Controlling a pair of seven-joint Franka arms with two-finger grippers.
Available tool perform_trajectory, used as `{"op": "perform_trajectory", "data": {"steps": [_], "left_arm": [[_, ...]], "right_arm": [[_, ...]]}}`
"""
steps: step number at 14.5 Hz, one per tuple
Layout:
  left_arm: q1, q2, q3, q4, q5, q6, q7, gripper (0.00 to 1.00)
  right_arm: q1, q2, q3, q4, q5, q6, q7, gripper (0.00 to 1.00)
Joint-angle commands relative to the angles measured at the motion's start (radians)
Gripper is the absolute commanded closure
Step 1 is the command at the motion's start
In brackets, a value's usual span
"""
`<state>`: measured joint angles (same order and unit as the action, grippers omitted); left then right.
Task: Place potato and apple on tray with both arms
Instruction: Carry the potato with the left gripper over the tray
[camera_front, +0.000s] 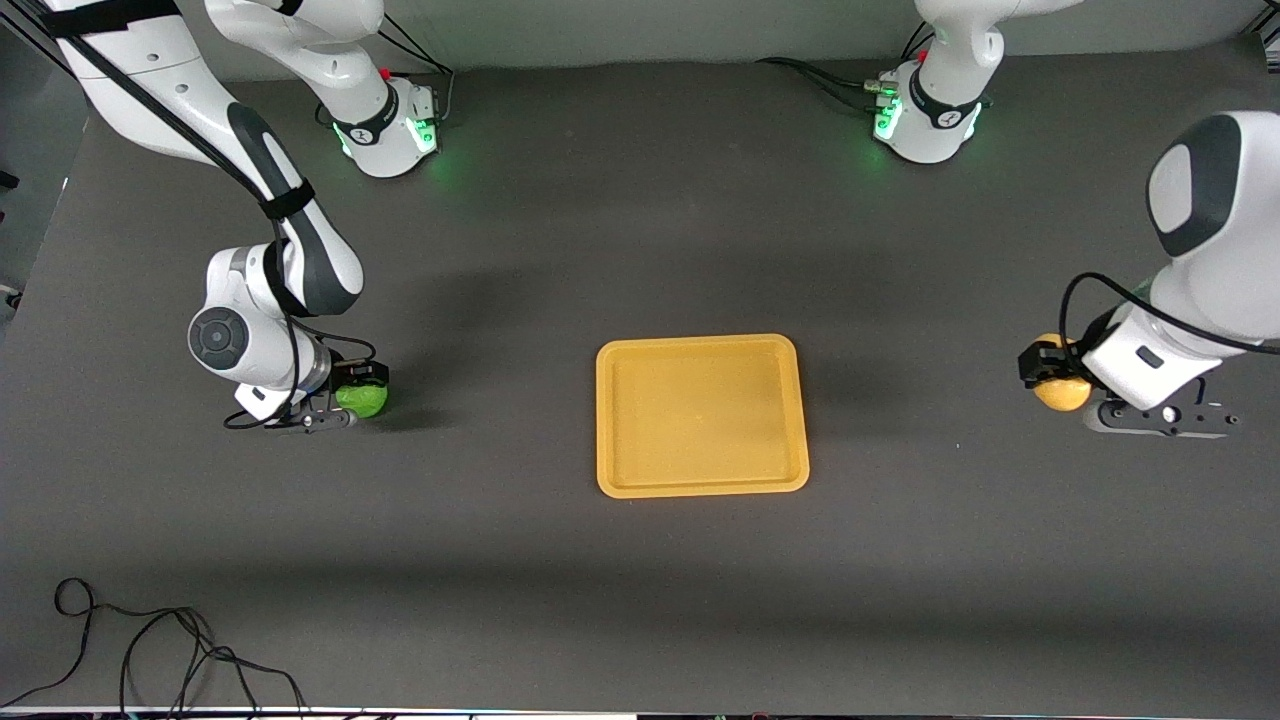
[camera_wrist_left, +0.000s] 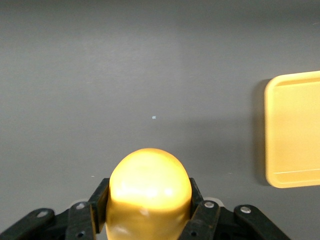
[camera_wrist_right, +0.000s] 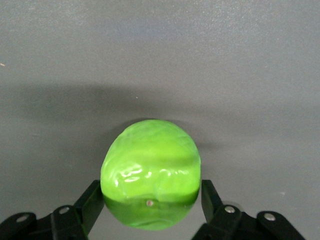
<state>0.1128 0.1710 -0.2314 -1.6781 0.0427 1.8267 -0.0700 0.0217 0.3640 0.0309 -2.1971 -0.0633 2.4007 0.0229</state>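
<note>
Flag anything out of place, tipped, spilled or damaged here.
Nothing stands out. The tray lies flat and bare; the right gripper is closing on the apple, the left gripper is shut on the potato.

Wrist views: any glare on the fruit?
Left wrist view: bright highlights on the potato between the left gripper fingers. Right wrist view: white glints on the apple between the right gripper fingers, shadow on the table above it.

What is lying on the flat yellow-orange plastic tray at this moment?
Nothing: the flat yellow-orange plastic tray is bare and fully visible. The round green apple sits between the right claw's fingers, the yellow-orange potato in the left claw.
</note>
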Motion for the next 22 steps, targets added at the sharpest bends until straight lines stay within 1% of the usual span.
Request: {"op": "perform_trajectory", "data": {"steps": [1, 3, 5, 6, 7, 8, 10, 12, 14, 15, 17, 19, 22], "left_arm": [[-0.022, -0.004, -0.040, 0.047, -0.038, -0.056, -0.103, 1.00], [-0.033, 0.002, -0.089, 0.052, -0.040, -0.050, -0.209, 1.00], [-0.048, 0.022, -0.141, 0.052, -0.040, -0.031, -0.319, 1.00], [-0.073, 0.044, -0.154, 0.051, -0.037, -0.020, -0.400, 1.00], [-0.106, 0.074, -0.154, 0.049, -0.032, 0.002, -0.462, 1.00], [-0.142, 0.099, -0.152, 0.041, -0.023, 0.040, -0.499, 1.00], [-0.180, 0.149, -0.152, 0.029, 0.000, 0.109, -0.531, 1.00], [-0.206, 0.183, -0.152, -0.009, 0.009, 0.184, -0.554, 1.00], [-0.232, 0.232, -0.152, -0.037, 0.023, 0.239, -0.588, 1.00], [-0.245, 0.261, -0.152, -0.038, 0.054, 0.252, -0.599, 1.00], [-0.275, 0.321, -0.152, -0.041, 0.121, 0.296, -0.670, 1.00], [-0.301, 0.376, -0.151, -0.041, 0.135, 0.365, -0.723, 1.00], [-0.306, 0.442, -0.146, -0.040, 0.158, 0.437, -0.731, 1.00]], "right_arm": [[0.004, 0.015, -0.005, 0.019, -0.023, 0.012, 0.043, 0.24], [0.006, 0.006, -0.005, 0.022, -0.023, 0.003, 0.054, 0.49], [0.006, -0.017, -0.003, 0.039, -0.021, -0.027, 0.077, 0.57], [0.007, -0.036, 0.001, 0.057, -0.020, -0.064, 0.086, 0.59], [0.023, -0.057, 0.006, 0.088, -0.019, -0.128, 0.104, 0.62], [0.055, -0.074, 0.004, 0.135, -0.018, -0.217, 0.123, 0.62], [0.087, -0.074, 0.006, 0.254, -0.016, -0.380, 0.175, 0.62], [0.119, -0.060, 0.006, 0.351, -0.010, -0.474, 0.190, 0.62], [0.141, -0.048, 0.006, 0.398, 0.000, -0.492, 0.237, 0.62], [0.145, -0.037, 0.006, 0.414, 0.002, -0.494, 0.264, 0.62], [0.191, -0.036, 0.006, 0.436, 0.010, -0.494, 0.285, 0.62], [0.213, -0.027, 0.006, 0.456, 0.028, -0.494, 0.311, 0.62], [0.263, 0.024, 0.006, 0.546, 0.074, -0.511, 0.376, 0.63]]}}
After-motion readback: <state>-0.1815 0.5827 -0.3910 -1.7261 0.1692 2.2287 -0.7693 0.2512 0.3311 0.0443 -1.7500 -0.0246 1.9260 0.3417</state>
